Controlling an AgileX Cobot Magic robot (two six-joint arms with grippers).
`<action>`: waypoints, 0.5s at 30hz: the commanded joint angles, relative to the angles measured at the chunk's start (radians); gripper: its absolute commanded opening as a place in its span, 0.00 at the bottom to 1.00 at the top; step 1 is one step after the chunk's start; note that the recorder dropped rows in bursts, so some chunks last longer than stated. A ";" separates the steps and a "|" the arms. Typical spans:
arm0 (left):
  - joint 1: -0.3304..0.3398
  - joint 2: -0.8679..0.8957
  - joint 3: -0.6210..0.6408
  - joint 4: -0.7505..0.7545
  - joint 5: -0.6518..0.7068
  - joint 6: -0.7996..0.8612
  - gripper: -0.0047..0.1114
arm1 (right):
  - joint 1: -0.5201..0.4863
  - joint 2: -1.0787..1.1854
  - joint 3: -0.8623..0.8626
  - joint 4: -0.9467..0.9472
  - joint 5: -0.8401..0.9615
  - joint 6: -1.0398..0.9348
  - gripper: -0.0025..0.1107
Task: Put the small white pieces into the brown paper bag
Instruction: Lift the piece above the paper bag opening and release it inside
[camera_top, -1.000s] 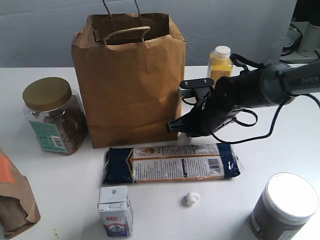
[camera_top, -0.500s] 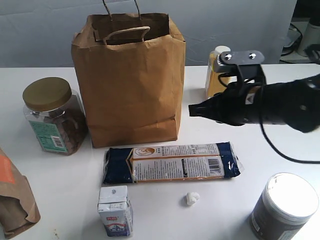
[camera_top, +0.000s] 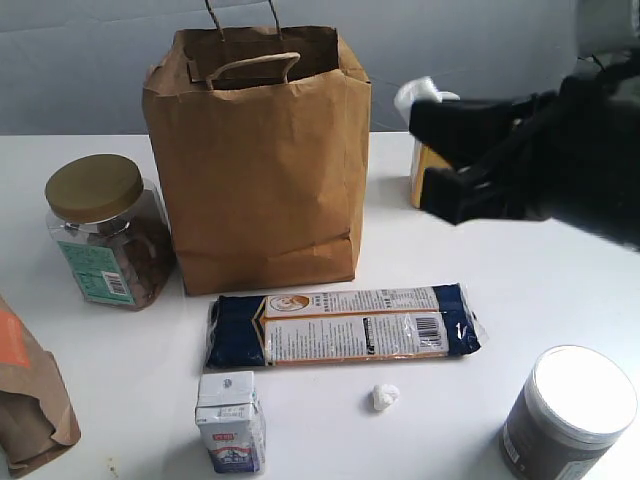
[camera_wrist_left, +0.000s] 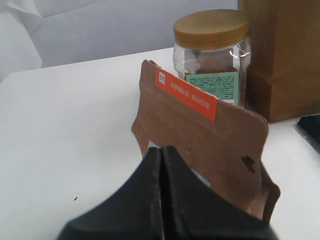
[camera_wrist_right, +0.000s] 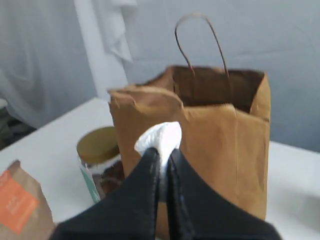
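Exterior view: bright, even, diffuse light. Shadows on the table (camera_top: 560, 290) are faint and short. The tin lid (camera_top: 583, 390) at near right is blown out to white. The right arm (camera_top: 540, 160) is heavily motion-blurred; all else is sharp.

Right wrist view: soft throughout, the bag (camera_wrist_right: 220, 135) blurred, the white piece (camera_wrist_right: 161, 136) washed out.

Left wrist view: jar (camera_wrist_left: 212, 60) sharp, left gripper (camera_wrist_left: 161, 150) dark and out of focus.

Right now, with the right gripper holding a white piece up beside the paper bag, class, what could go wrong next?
The white piece is pinched only at the very tips of the right gripper, so it may slip out before it is over the brown paper bag. The handles sit across the bag's mouth and could catch the arm or deflect the drop.
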 joint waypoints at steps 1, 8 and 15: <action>-0.008 -0.003 0.003 -0.009 -0.006 -0.002 0.04 | 0.005 -0.012 -0.088 -0.040 -0.018 0.023 0.02; -0.008 -0.003 0.003 -0.009 -0.006 -0.002 0.04 | -0.024 0.179 -0.318 -0.094 0.027 0.028 0.02; -0.008 -0.003 0.003 -0.009 -0.006 -0.002 0.04 | -0.039 0.478 -0.645 -0.113 0.185 0.078 0.02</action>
